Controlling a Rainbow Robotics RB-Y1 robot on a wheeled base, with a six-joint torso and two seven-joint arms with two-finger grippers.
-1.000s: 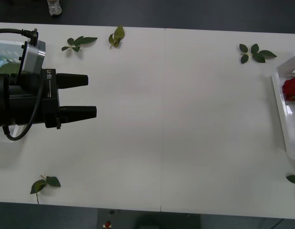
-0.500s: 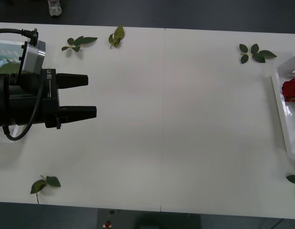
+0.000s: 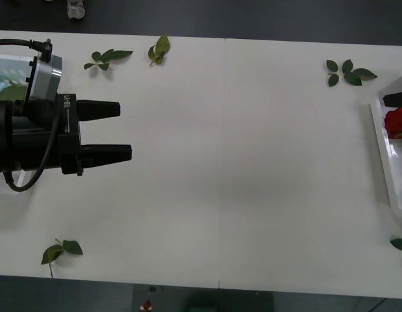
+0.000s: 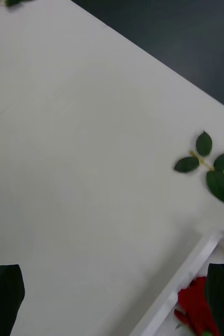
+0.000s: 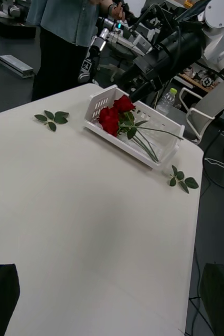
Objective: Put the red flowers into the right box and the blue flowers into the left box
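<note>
While we list by size, the tabletop (image 3: 239, 169) comes first: a broad white surface, bare across its middle.

Left arm: we record a black arm lying over the left side of the tabletop, its left gripper (image 3: 106, 131) pointing toward the centre, jaws wide and holding nothing. Behind it lies the left box (image 3: 9, 68), pale blue showing inside, which we take for the blue flowers (image 3: 4, 84).

Right box (image 5: 130, 126): a white tray at the right edge. In the left wrist view it holds the red flowers (image 5: 114, 113), heads bunched at one end, stems running along the tray's length toward the other end.

Right gripper (image 4: 114, 294): over the far end of the right box, jaws wide and holding nothing, a red head just beside one finger (image 4: 222, 294).

Leaf sprigs: several scattered, two at the far left edge (image 3: 108, 58), one at the far right (image 3: 347, 71), one near left (image 3: 61, 250).

We judge no flower remains loose on the tabletop; should one need moving, the right arm is the nearer to the red flowers, whose stems lie lengthwise in the tray.
</note>
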